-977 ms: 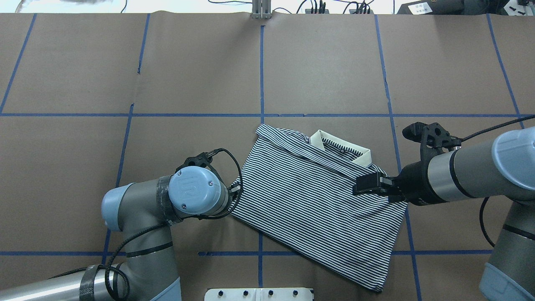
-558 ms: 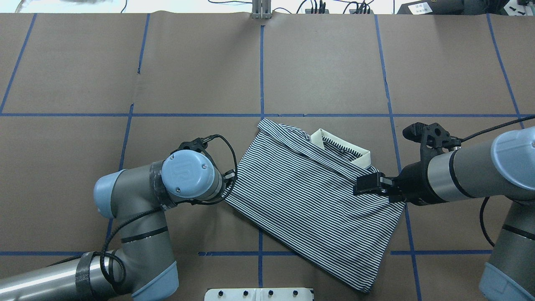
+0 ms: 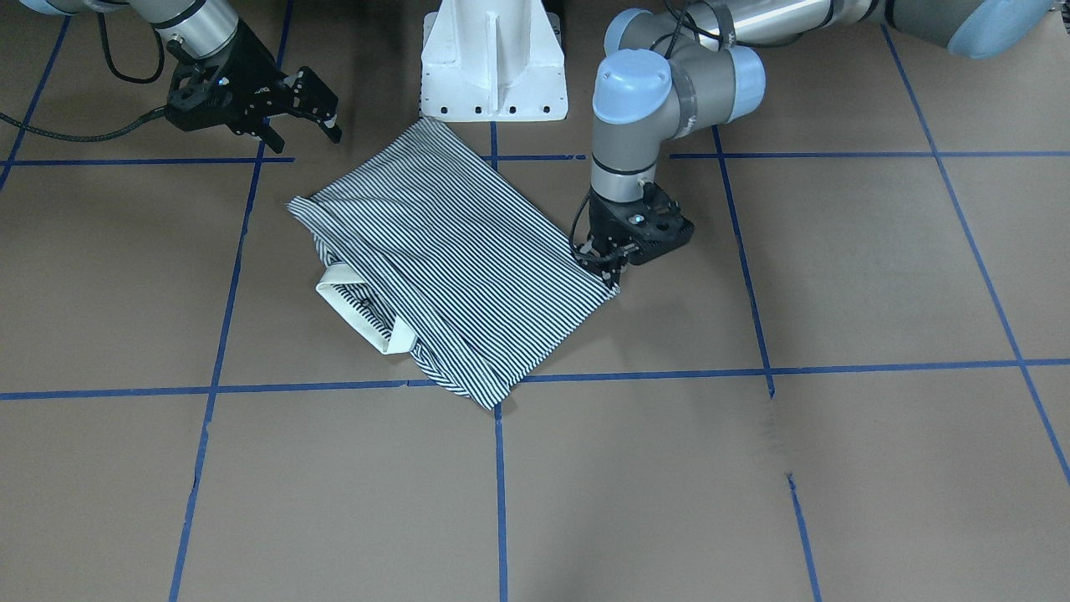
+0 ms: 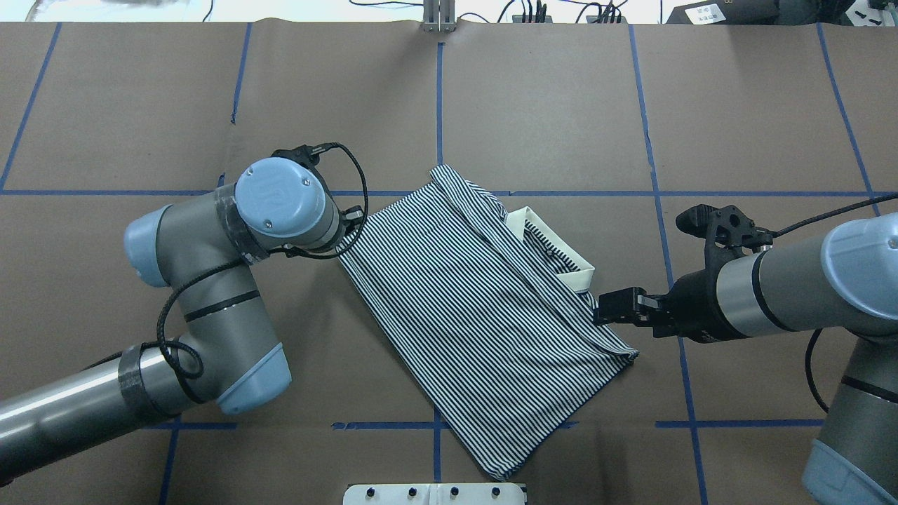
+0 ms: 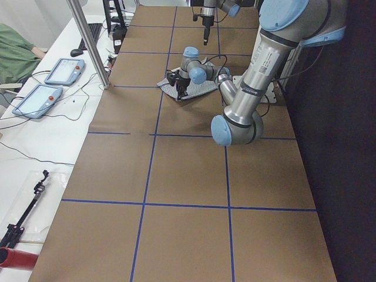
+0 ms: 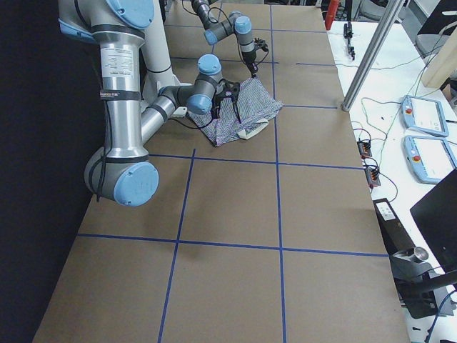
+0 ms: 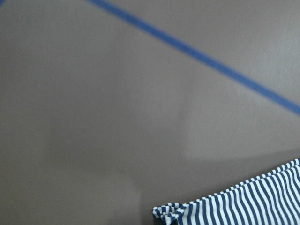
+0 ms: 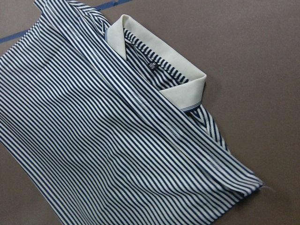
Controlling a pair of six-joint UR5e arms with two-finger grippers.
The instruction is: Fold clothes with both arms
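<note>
Dragging the shirt (image 4: pixel 477 308) by its corner, my left gripper (image 3: pixel 610 269) has swung it round. A second ago it lay lower on the table (image 4: pixel 140 105); now it sits angled near the middle, its collar (image 4: pixel 554 245) toward my right side. My left fingers stay pinched on that striped corner. My right gripper (image 4: pixel 607 314) hasn't budged, fingers spread and holding nothing. The cloth has slid out from beneath it, so it hovers just at the shirt's edge. I reckon I'm squaring the shirt up for the next fold.
</note>
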